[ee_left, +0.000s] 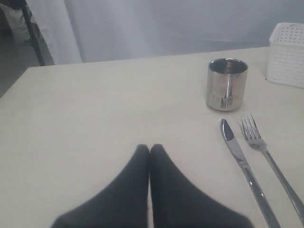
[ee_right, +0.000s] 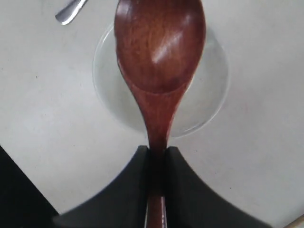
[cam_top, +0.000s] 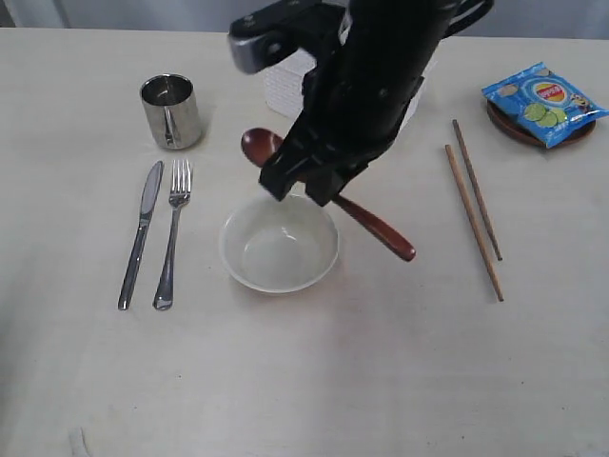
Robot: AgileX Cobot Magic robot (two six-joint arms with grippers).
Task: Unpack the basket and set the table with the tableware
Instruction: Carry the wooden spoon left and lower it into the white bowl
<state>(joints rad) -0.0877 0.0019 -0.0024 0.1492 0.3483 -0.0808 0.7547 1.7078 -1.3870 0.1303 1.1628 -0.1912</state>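
My right gripper (cam_top: 303,190) (ee_right: 156,151) is shut on the handle of the reddish-brown spoon (cam_top: 259,145) (ee_right: 159,47), which hangs tilted over the off-white bowl (cam_top: 279,249) (ee_right: 211,95). On the table (cam_top: 333,381), a steel knife (cam_top: 143,228) (ee_left: 242,166) and fork (cam_top: 173,233) (ee_left: 266,152) lie side by side left of the bowl. The steel mug (cam_top: 171,111) (ee_left: 227,84) stands behind them. Two wooden chopsticks (cam_top: 476,205) lie to the right. The white basket (cam_top: 285,86) (ee_left: 286,54) is mostly hidden behind the right arm. My left gripper (ee_left: 149,147) is shut and holds nothing, well above bare table.
A blue chip bag (cam_top: 542,103) rests on the round brown plate (cam_top: 526,133) at the back right. The right arm's black body reaches down from the back over the basket. The end of the fork's handle (ee_right: 70,13) shows in the right wrist view.
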